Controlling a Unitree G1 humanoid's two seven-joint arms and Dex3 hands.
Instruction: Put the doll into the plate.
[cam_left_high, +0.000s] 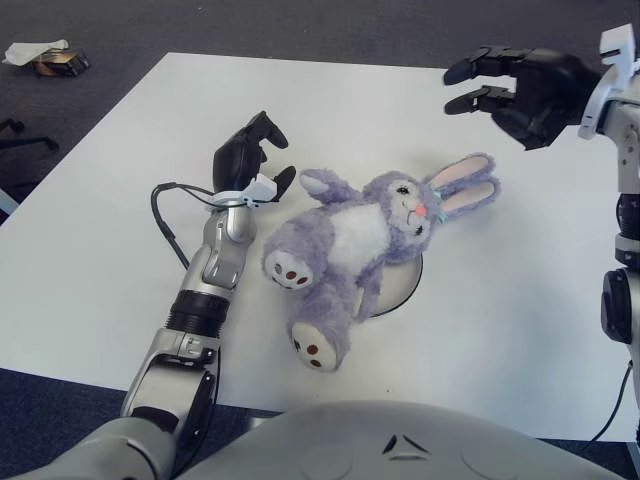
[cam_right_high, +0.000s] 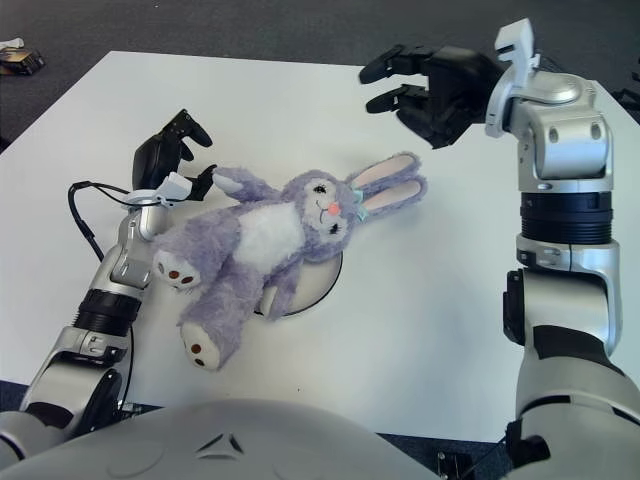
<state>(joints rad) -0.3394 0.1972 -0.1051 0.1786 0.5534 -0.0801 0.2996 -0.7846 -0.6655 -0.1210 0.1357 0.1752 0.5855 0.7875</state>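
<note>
The doll (cam_left_high: 350, 250) is lying diagonally over the plate (cam_left_high: 400, 290); the right hand (cam_left_high: 520, 85) is hovering spread and empty above its ears, the left hand (cam_left_high: 248, 155) loosely open beside its arm.

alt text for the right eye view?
A purple plush bunny lies sprawled across a white plate on a white table. The right robot hand hovers open above and behind its ears; the left robot hand sits beside its arm, holding nothing.
</note>
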